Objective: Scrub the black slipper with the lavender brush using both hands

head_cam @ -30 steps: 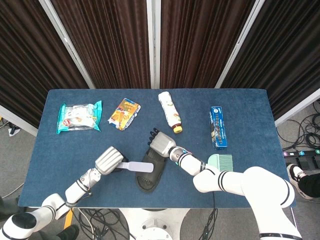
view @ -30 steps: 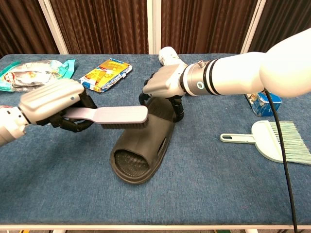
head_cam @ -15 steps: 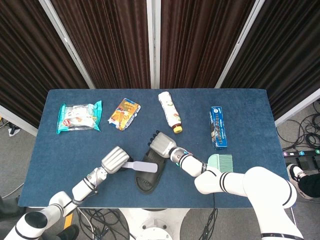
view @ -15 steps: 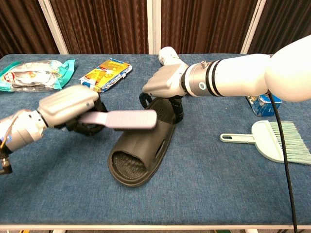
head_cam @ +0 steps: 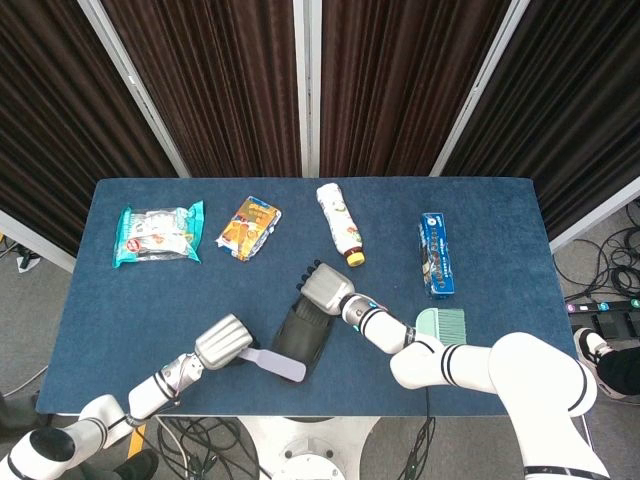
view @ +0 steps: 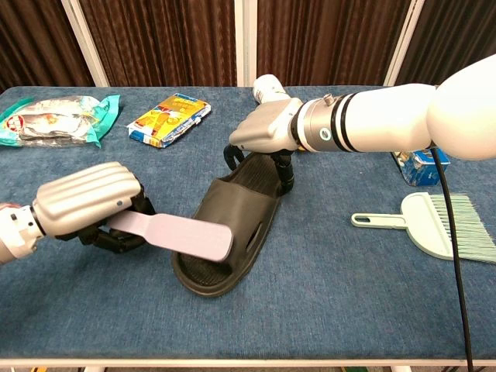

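The black slipper (head_cam: pixel 301 337) (view: pixel 235 218) lies at the table's front middle, its heel end towards the far side. My right hand (head_cam: pixel 323 288) (view: pixel 265 130) grips that far end from above. My left hand (head_cam: pixel 224 343) (view: pixel 87 200) holds the lavender brush (head_cam: pixel 276 364) (view: pixel 180 233) by its handle. The brush head lies across the near toe end of the slipper, covering part of the footbed in the chest view.
A teal dustpan and brush (head_cam: pixel 440 323) (view: pixel 442 221) lies right of the slipper. Along the far side lie a bottle (head_cam: pixel 339 222), a blue box (head_cam: pixel 436 253), an orange snack pack (head_cam: pixel 250 227) and a teal-edged snack bag (head_cam: pixel 157 233).
My left hand has drawn back towards the near table edge, carrying the brush from the slipper's strap down to its toe end. The right hand has kept its hold on the far end.
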